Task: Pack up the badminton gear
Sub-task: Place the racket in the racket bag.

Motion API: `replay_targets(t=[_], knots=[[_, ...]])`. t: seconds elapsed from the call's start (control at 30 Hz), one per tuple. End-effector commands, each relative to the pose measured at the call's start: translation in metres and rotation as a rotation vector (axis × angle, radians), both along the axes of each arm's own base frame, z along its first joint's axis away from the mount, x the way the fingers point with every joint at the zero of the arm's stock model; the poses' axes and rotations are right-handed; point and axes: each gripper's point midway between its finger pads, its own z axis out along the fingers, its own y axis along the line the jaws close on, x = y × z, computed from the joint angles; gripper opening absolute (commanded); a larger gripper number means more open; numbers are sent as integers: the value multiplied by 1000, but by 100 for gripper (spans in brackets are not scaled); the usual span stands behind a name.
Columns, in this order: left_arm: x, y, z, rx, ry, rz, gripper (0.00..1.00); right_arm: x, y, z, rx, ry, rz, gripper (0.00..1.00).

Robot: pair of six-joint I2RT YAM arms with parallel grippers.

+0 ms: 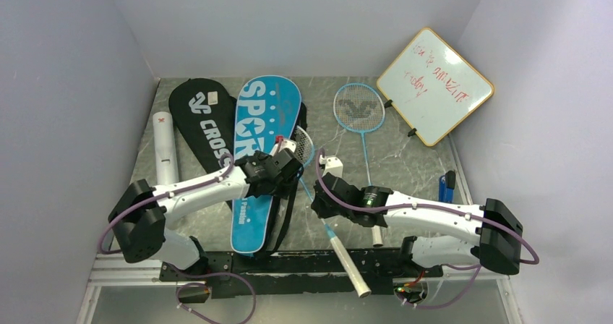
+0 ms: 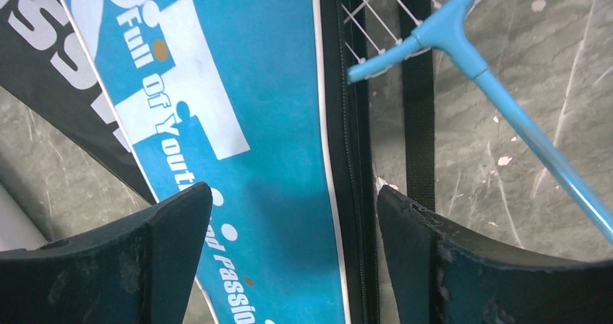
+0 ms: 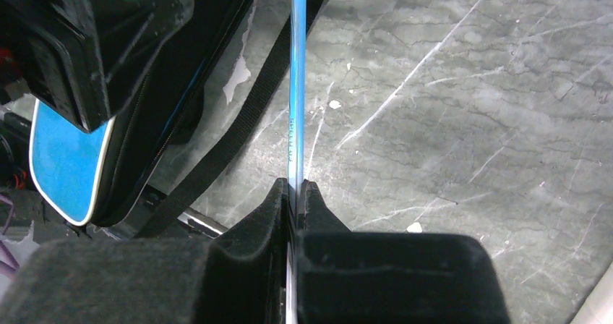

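now left pincer (image 2: 293,208) splayed over glossy blue cover (image 2: 246,121); right pincer (image 3: 295,194) clenched on thin light-blue racket shaft (image 3: 296,78)

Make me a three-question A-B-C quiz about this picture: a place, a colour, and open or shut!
1. Where is the whiteboard? A far right corner B near left corner C in a gripper
2. The racket shaft in the right gripper is A red B light blue C green
3. The left gripper is A open B shut on a ball C shut on a pen
Answers: 1 A, it stands far back on the right. 2 B, the pinched shaft looks light blue. 3 A, its jaws stand wide apart, nothing between.
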Motion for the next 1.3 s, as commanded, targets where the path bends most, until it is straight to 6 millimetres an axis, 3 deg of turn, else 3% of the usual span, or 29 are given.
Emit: replay_targets(t=[0.0,0.13,0.2,0.33,0.47,0.73,0.97,1.27], knots=[[-7,-2,-8,15,10,5,89,10,18,28,120,-57,-20,0],[-9,-1,-19,59,19,5,88,10,19,29,131,-57,-23,0],[-7,2,-21,86,9,20,82,10,18,30,136,-58,-29,0],[-4,15,-12,205,-52,78,43,11,17,29,147,-62,-40,0],[-8,8,2,243,-84,75,7,16,18,24,129,-77,-48,0],[-22,-11,34,95,-84,23,5,35,22,23,116,-162,-87,0],[-51,-46,58,-245,-25,-161,5,48,29,32,140,-236,-85,0],[-81,-61,71,-408,61,-281,5,85,25,25,106,-206,-217,0]])
